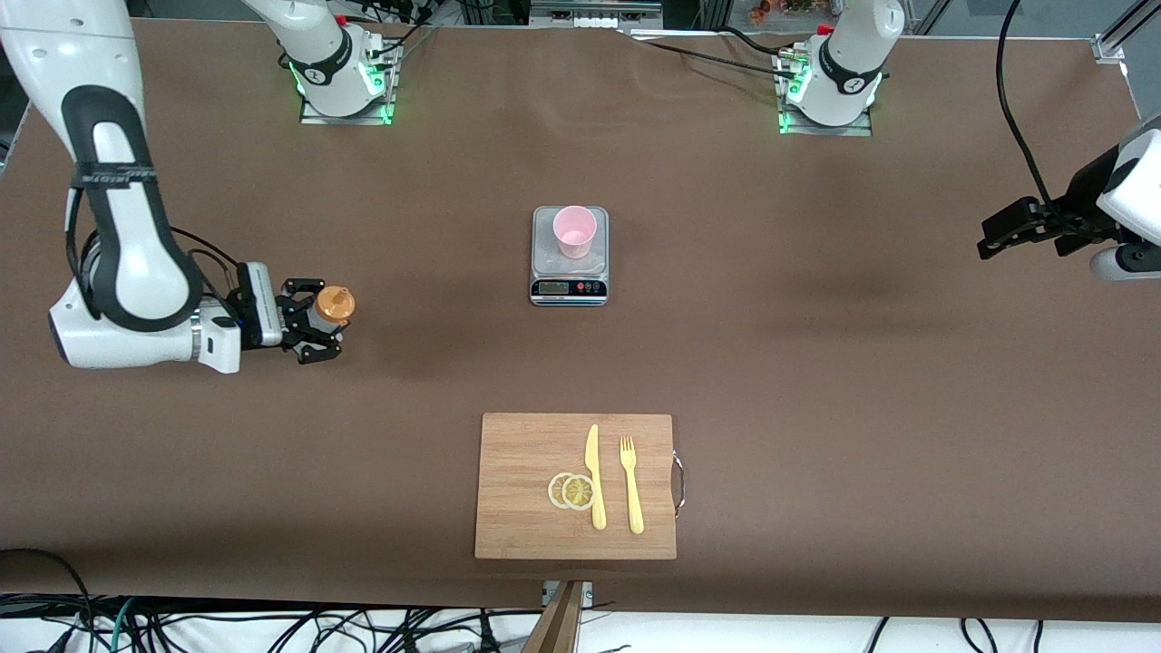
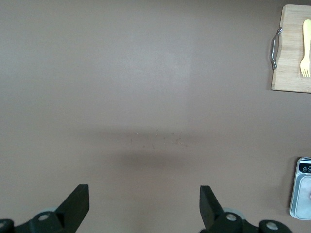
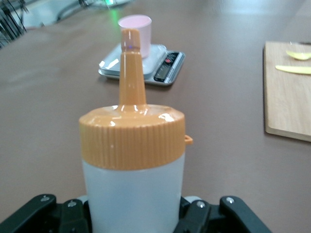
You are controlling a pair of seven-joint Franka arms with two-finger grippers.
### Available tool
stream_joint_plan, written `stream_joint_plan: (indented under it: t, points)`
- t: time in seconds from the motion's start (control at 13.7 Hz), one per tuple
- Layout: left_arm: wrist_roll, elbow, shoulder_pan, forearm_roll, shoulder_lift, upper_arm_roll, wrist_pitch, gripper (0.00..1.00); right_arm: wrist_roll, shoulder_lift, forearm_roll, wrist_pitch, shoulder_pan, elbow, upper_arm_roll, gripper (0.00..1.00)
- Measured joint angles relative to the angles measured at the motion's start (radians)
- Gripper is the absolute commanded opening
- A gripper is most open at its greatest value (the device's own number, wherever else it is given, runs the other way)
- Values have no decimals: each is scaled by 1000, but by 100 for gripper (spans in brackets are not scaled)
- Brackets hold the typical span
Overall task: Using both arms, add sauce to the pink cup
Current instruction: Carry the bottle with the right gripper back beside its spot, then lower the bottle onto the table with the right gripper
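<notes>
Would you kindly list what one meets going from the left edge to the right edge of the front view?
Right tool shut on the sauce bottle → lemon slices on the cutting board → knife → fork → left tool, open, waiting over the table.

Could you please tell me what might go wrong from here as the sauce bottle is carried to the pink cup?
1. The small pale pink plastic cup stands loose on the steel kitchen scale; a nudge from the orange nozzle could tip it.
2. The right tool is shut on the translucent whitish squeeze bottle; squeezing harder may spill sauce early.
3. The left tool waits open over bare table toward the left arm's end, so the cup is unsteadied.
</notes>
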State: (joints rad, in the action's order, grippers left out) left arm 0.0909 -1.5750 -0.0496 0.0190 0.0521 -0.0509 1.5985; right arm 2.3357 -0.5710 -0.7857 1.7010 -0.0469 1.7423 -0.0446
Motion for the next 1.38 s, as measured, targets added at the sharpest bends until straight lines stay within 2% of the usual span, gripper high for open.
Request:
stream_joint_plan:
  t: [0.58, 1.09, 1.38]
  points:
    - [0, 0, 0, 0, 0, 0, 0, 100, 190, -118, -90, -227, -144, 4, 1, 0]
    - [0, 0, 0, 0, 0, 0, 0, 100, 301, -189, -101, -318, -201, 5, 1, 0]
    - [0, 0, 0, 0, 0, 0, 0, 100, 359, -246, -144, -357, -209, 7, 2, 0]
